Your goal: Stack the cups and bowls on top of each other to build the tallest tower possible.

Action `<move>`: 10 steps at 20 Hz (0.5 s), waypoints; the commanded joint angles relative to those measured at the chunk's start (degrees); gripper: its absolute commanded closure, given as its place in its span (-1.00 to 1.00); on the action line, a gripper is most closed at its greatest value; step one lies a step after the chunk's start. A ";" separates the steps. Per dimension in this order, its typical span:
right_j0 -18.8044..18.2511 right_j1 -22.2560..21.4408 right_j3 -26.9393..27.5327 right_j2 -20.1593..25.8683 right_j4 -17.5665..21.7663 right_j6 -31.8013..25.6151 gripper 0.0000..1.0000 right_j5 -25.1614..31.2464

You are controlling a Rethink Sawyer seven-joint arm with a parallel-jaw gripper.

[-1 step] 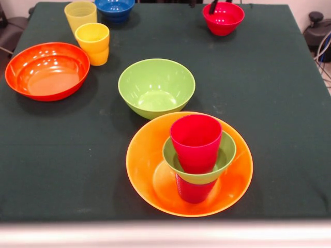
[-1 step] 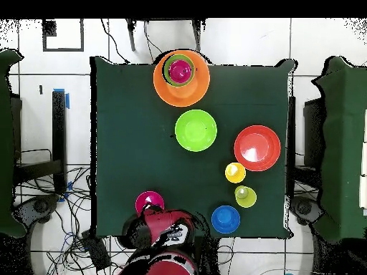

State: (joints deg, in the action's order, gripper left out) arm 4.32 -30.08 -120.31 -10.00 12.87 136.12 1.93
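Front view, scanning left to right: wide orange-red bowl [image 1: 47, 71] is sitting upright at the left side of the bench [image 1: 279, 103], empty. Just right of it and further back, the pale yellow cup [image 1: 80, 15] is standing near the far edge, with the yellow-orange cup [image 1: 92, 43] standing just in front of it, close beside or touching, can't tell which. Small blue bowl [image 1: 115, 9] is sitting at the far edge, just right of the pale cup. Large green bowl [image 1: 156, 87] is resting mid-bench, empty, upright. Directly in front of it the tower [image 1: 197, 150] is standing near the front edge: large yellow-orange bowl [image 1: 145, 160] at the bottom, a cup [image 1: 194, 190] standing inside it that is reading red here, small green bowl [image 1: 225, 152] perching on that cup, red-pink cup [image 1: 195, 140] sitting upright in the green bowl. The stack is leaning slightly off-centre toward the right of the big bowl. Small red-pink bowl [image 1: 223, 18] is sitting far right at the back edge, well apart from everything else. Gripper [image 1: 213, 6] is showing only as a dark tip at the top edge, hanging over that red-pink bowl; can't tell whether it's spread or closed. Overhead view is showing the arm [image 2: 168, 240] bunching at the bench edge beside the same bowl.
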 commanded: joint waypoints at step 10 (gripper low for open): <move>-7.78 2.09 4.05 12.60 -0.20 5.25 -1.00 -6.43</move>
State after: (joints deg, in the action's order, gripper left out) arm -0.98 -30.07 -120.31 -6.74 12.87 136.12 0.50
